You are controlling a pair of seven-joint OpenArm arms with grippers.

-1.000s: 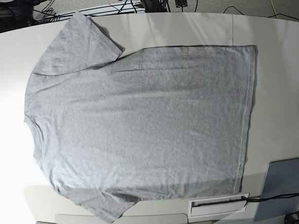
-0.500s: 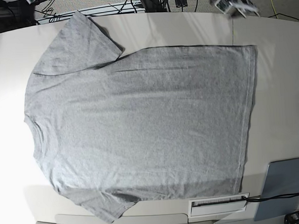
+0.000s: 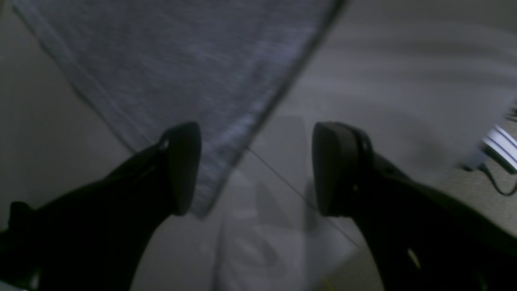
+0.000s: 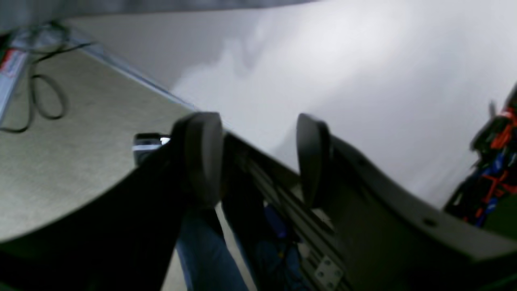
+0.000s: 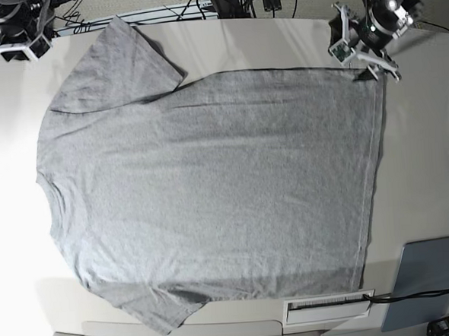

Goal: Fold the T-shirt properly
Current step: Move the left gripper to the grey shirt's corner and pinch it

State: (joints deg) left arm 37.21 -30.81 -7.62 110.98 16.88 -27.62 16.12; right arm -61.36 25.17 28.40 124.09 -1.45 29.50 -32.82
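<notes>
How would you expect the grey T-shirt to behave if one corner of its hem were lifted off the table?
The T-shirt lies flat with soft wrinkles, so it would probably drape limply rather than hold its shape. The thin knit cloth looks light for its spread. On the smooth table, the rest may slide along behind the left hand, which is open above that corner.

I see the T-shirt (image 5: 211, 192) spread flat on the worktop (image 5: 428, 125), plain heather-grey side up, no lettering showing. Neck end points to base view's left, hem to the right. Far sleeve lies flat and angled out at top left; near sleeve reaches the worktop's front edge. Only light wrinkles. Left wrist view shows a hem corner (image 3: 210, 121), blurred.
</notes>
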